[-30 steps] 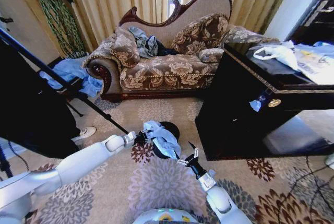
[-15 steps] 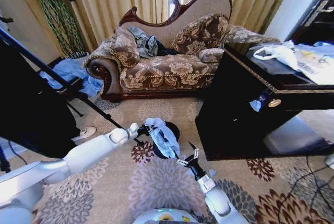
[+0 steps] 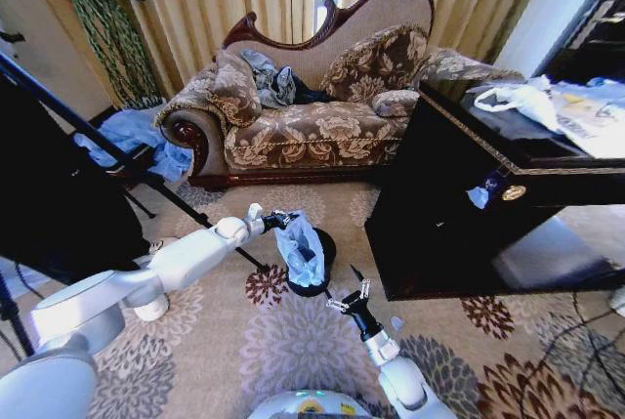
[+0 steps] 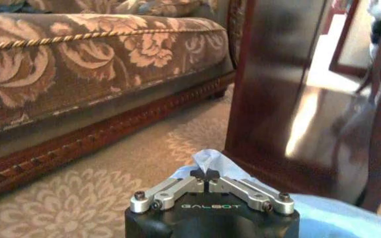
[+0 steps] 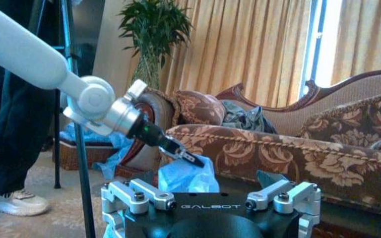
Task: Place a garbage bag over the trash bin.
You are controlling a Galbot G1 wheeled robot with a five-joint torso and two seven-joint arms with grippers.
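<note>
Bag up in the left pincer, hanging right over the bin!

The left gripper (image 3: 285, 217) was clamped tight on the top edge of the garbage bag (image 3: 301, 253), and the pale blue plastic drooped straight down from its closed tips onto the mouth of the trash bin (image 3: 323, 282), which stood on the patterned carpet (image 3: 283, 351) between the sofa (image 3: 312, 131) and the dark cabinet (image 3: 469, 214). From the left wrist camera, the fingers (image 4: 197, 184) met with a pinch of the bag (image 4: 207, 159) poking up between them. The right gripper (image 3: 348, 299) hung low, just beside the bin on the near side, jaws spread wide and empty, apart from the bag. From the right wrist camera, the left gripper (image 5: 184, 157) pinched the bag (image 5: 185, 176) from above.
</note>
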